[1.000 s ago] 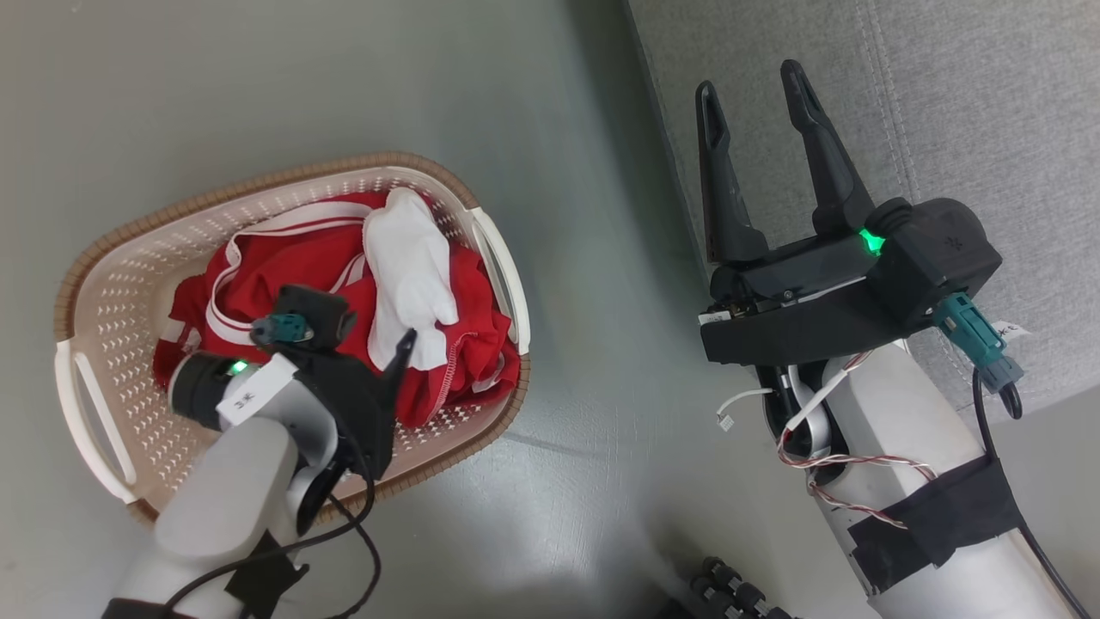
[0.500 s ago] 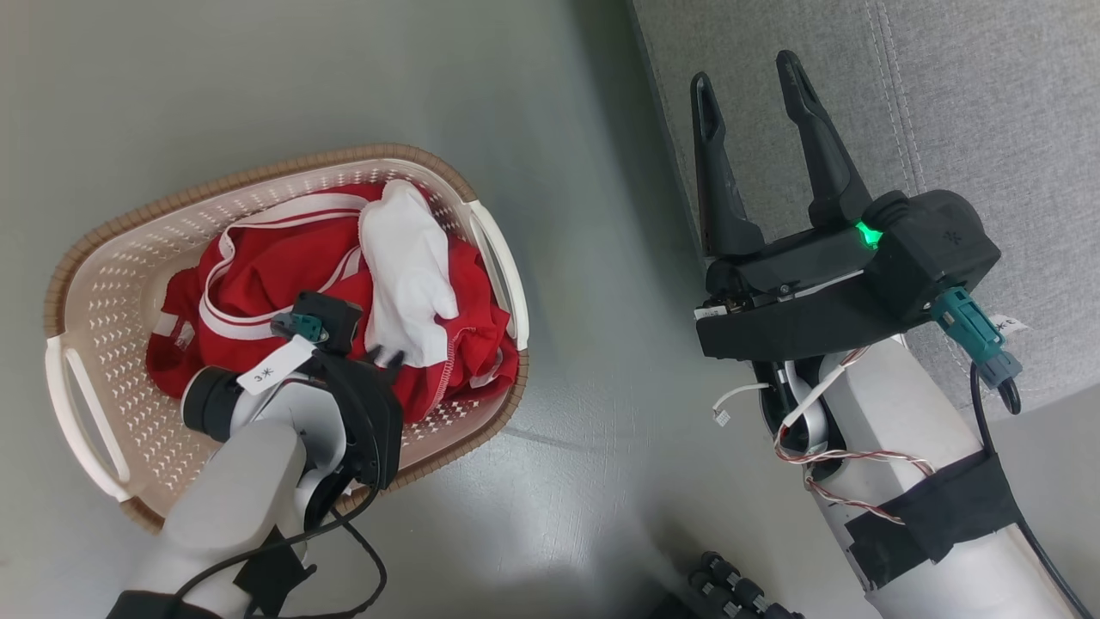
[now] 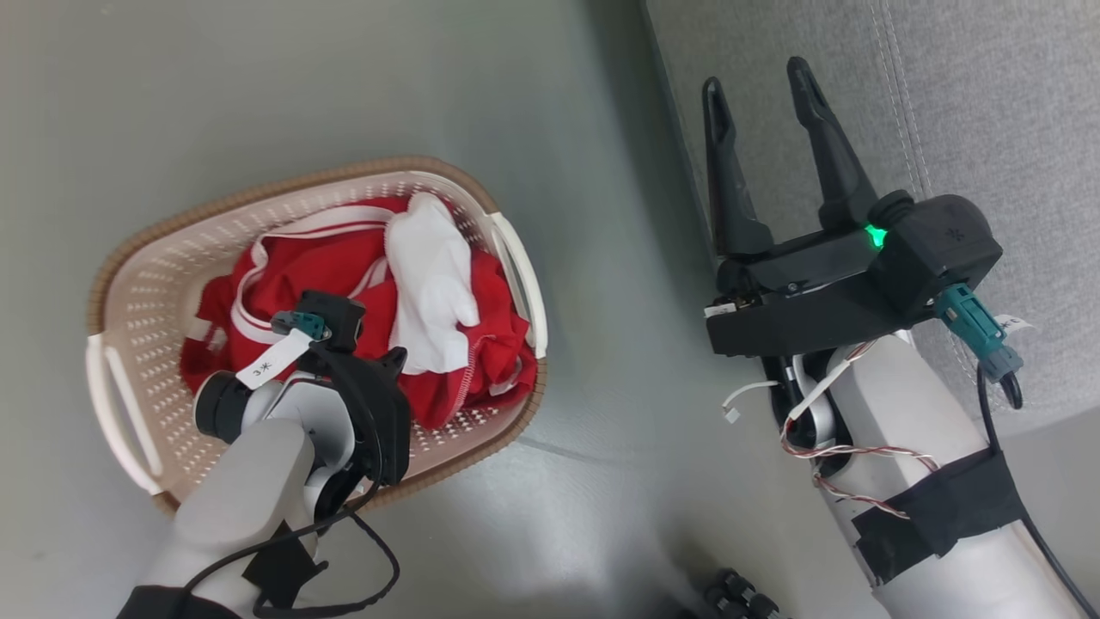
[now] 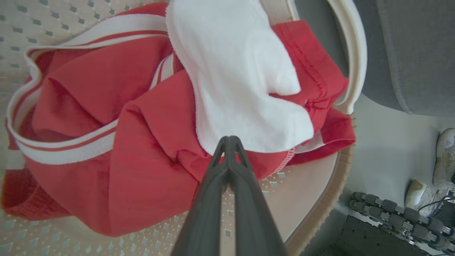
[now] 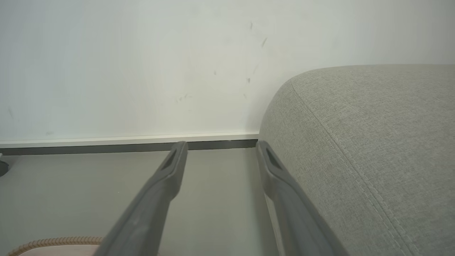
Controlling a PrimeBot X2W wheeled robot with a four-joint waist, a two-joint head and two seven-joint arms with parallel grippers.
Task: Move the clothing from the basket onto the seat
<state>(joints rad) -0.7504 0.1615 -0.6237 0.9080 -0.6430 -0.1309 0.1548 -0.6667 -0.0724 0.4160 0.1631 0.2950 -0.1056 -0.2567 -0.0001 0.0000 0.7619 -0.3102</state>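
The cream basket with a brown rim stands on the floor at the left. Inside it lies the clothing, red garments with white stripes under a white cloth piece. My left gripper reaches down into the basket from the near side. In the left wrist view its fingers are shut, tips resting at the white cloth's lower edge over red fabric; no fabric shows between them. My right gripper hangs open and empty over the left edge of the grey seat.
Grey floor separates the basket and the seat. A dark ribbed cable and pale shoes lie on the floor near the basket's corner. Beyond my right gripper stand a white wall and its skirting, with the seat to the right.
My left gripper has closed in the basket, its fingertips still down at the clothing. The head camera has shifted a little. The right gripper holds its pose.
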